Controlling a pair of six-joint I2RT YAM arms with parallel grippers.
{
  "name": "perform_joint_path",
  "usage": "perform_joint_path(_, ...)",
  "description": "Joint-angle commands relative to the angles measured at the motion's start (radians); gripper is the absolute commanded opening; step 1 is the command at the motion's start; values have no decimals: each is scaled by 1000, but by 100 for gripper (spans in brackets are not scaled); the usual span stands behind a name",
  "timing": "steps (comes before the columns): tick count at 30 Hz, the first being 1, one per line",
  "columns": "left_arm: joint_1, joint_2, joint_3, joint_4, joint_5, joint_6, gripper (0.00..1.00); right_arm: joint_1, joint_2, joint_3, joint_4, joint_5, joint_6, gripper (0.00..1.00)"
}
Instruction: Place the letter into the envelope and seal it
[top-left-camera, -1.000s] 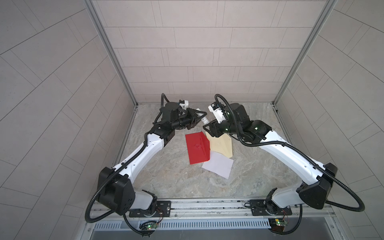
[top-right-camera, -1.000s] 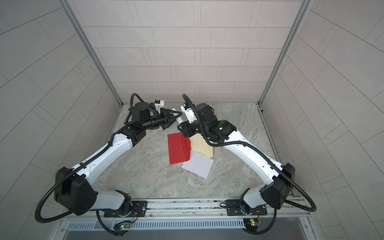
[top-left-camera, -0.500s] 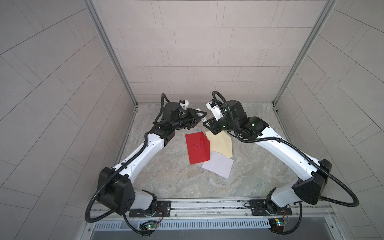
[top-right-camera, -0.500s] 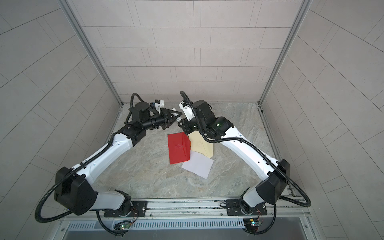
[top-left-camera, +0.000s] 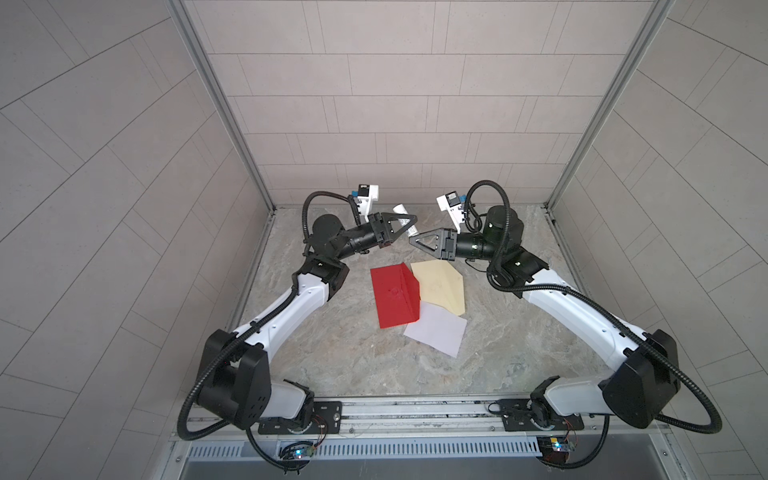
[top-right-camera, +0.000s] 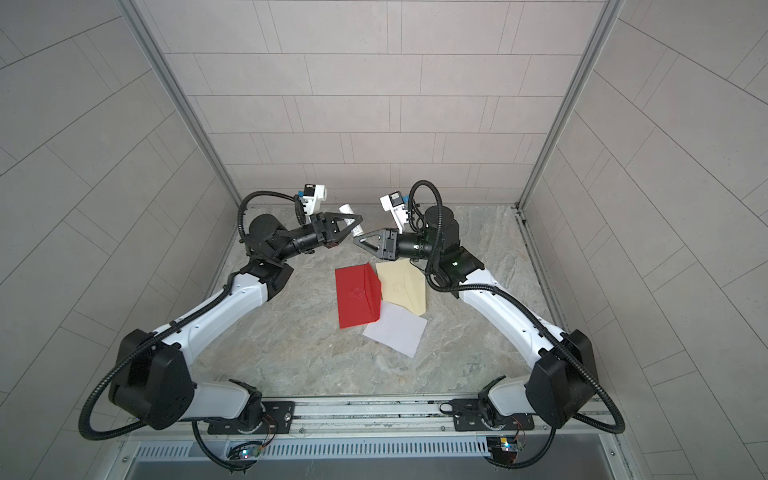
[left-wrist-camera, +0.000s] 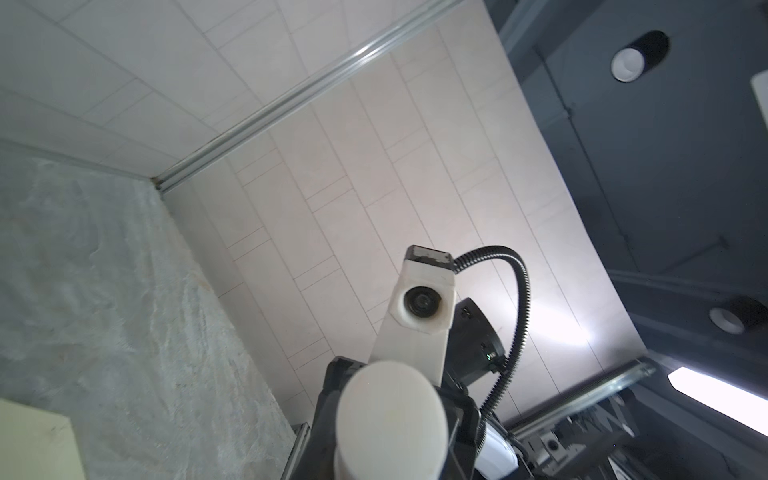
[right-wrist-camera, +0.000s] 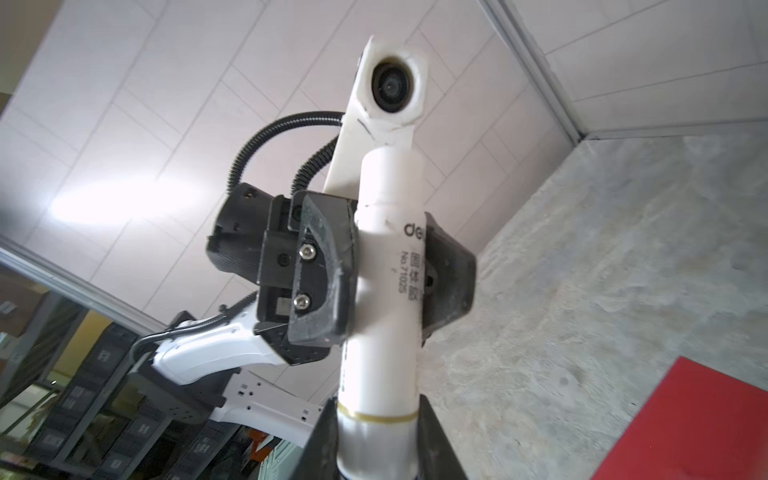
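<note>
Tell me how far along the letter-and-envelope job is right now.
Done: nothing yet; the white letter lies loose on the table, outside the red envelope. In hand: the left gripper holds a glue stick aloft and the right gripper is closed on its end. Left: insert the letter, apply glue, seal.

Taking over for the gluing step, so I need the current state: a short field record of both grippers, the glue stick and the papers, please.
left gripper: shut on glue stick
right gripper: shut on the glue stick's other end
glue stick: white, held in the air between both grippers
red envelope: on table, flap looks partly raised
cream paper: flat, against the red envelope's right side
white sheet: flat, outside the red envelope, touching its near right corner
</note>
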Motion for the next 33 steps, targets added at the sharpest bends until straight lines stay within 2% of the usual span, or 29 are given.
perform_joint_path(1, -1, 14, 23, 390, 126, -140, 0, 54, -21, -9, 39, -101, -3, 0)
perform_joint_path(5, -3, 53, 45, 472, 151, -208, 0, 87, -26, 68, -200, -68, -172, 0)
perform_joint_path(7, -3, 50, 42, 466, 160, -206, 0, 92, -33, 142, -410, 4, -311, 2)
perform_joint_path(8, -2, 49, 43, 453, 162, -203, 0, 95, -35, 173, -505, 63, -369, 10)
perform_joint_path(10, -2, 38, 39, 383, 157, -169, 0, 100, -41, 248, -669, 211, -473, 38)
perform_joint_path(12, -4, 14, 41, 190, 129, -66, 0, 104, -50, 280, -738, 341, -511, 51)
perform_joint_path(15, -7, -36, 89, -340, -31, 175, 0, 126, -63, 275, -745, 516, -570, 64)
perform_joint_path(18, -23, -25, 193, -782, -206, 301, 0, 166, -71, 275, -754, 700, -621, 66)
perform_joint_path(20, -29, -2, 225, -895, -254, 285, 0, 183, -67, 280, -761, 785, -642, 66)
perform_joint_path(24, -44, 11, 229, -933, -292, 250, 0, 189, -42, 297, -767, 838, -659, 65)
perform_joint_path(33, -62, 36, 249, -949, -311, 245, 0, 203, 91, 372, -821, 762, -651, 61)
